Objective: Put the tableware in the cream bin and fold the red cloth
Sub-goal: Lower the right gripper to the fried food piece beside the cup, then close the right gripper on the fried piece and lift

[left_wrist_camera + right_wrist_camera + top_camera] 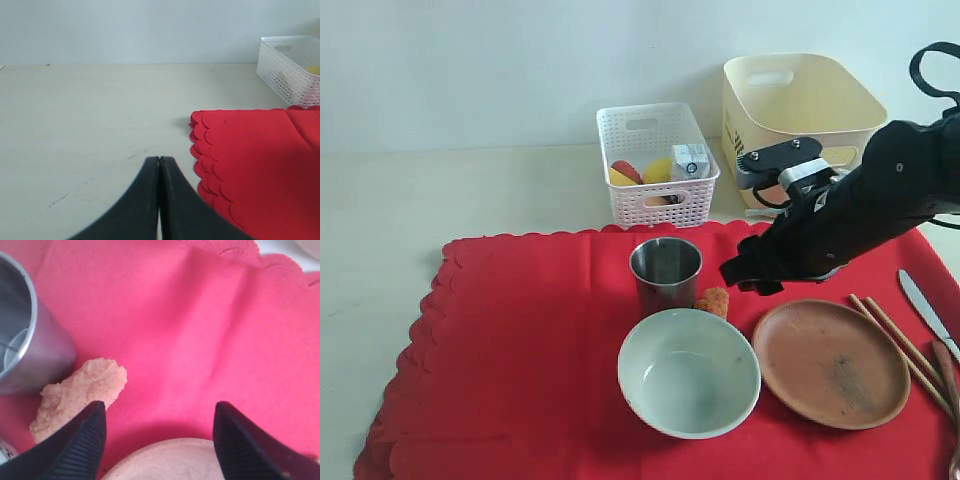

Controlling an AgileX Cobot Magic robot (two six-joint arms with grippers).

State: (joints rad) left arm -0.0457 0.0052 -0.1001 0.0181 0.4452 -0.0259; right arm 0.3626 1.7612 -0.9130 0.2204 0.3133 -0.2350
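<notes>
In the left wrist view, the left gripper [160, 200] was seen with its black fingers pressed together and nothing between them, over the bare table [75, 125] near the scalloped edge of the red cloth [260, 160]. This gripper was not seen in the exterior view.

In the exterior view, the red cloth [520, 340] was spread flat across the lower part of the frame, from lower left to the right edge. A white lattice basket [655, 170] with food and a small carton [690, 160] was placed above centre, just behind the cloth. On the cloth at centre, the steel cup [665, 272] was stood upright, with a fried food piece [713, 300] touching its right side and the pale bowl [688, 372] just below both.

Right of centre, the right gripper [745, 275] was held low over the cloth; in its wrist view its fingers [80, 445] were spread apart and empty, near the food piece [80, 395]. The brown plate [830, 362] was set at lower right, the cream bin [800, 100] at upper right, off the cloth. Chopsticks [900, 345], a knife [925, 305] and a brownish utensil handle [948, 370], cut off by the frame, were laid at far right.
</notes>
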